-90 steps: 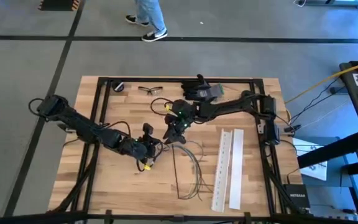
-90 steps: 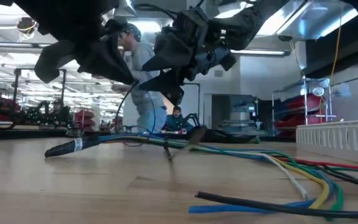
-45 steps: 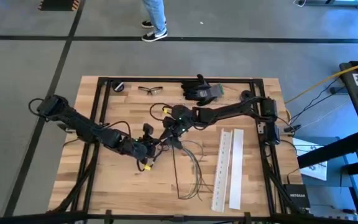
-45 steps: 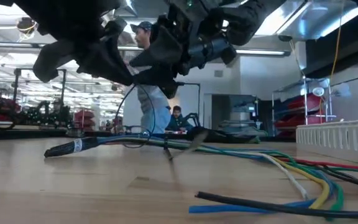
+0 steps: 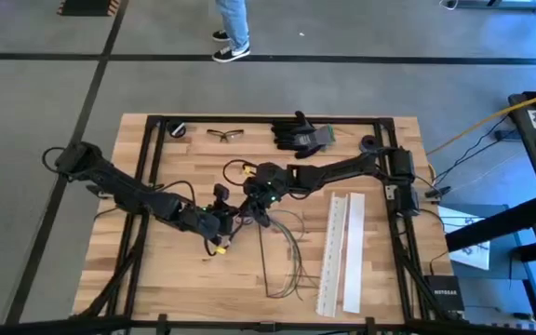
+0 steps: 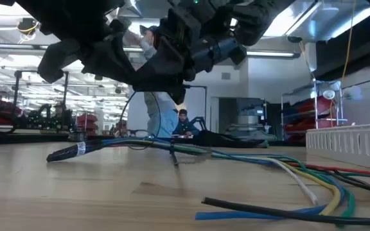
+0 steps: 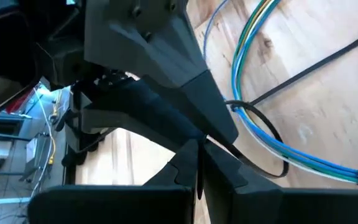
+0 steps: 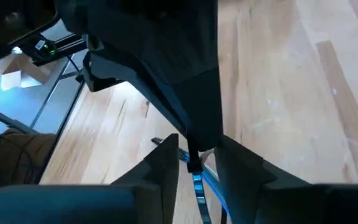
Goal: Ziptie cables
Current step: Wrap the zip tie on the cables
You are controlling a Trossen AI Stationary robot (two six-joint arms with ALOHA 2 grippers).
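The cables [image 5: 287,253] lie loose on the wooden table right of centre; one bundled end [image 6: 66,153] rests flat on the wood. A thin black ziptie [image 7: 272,142] loops around the blue and green cables [image 7: 247,56]. My left gripper [image 7: 197,167] hangs just above the table at its middle [image 5: 238,214], shut on the ziptie. My right gripper [image 8: 197,163] stands tip to tip against it [image 5: 255,203], its fingers a narrow gap apart around a small dark piece, above a blue cable [image 8: 199,186]. My left gripper pinches the ziptie's thin black strap [image 7: 212,143] between its two shut fingers, right at their tips. The strap runs out from the tips into the loop around the cables, which lie on the table. My right gripper: I cannot tell whether its fingers touch the small dark piece.
Two long white strips, one of them perforated, lie right of the cables. A black glove [image 5: 298,133], safety glasses [image 5: 223,134] and a small dark roll [image 5: 180,128] sit along the far edge. A person's legs [image 5: 233,28] stand beyond the table.
My right gripper has moved toward the table's left and near edge, closing up on my left gripper until the two stand tip to tip. My left gripper has kept still with the ziptie. The person beyond the table has stayed in about the same spot.
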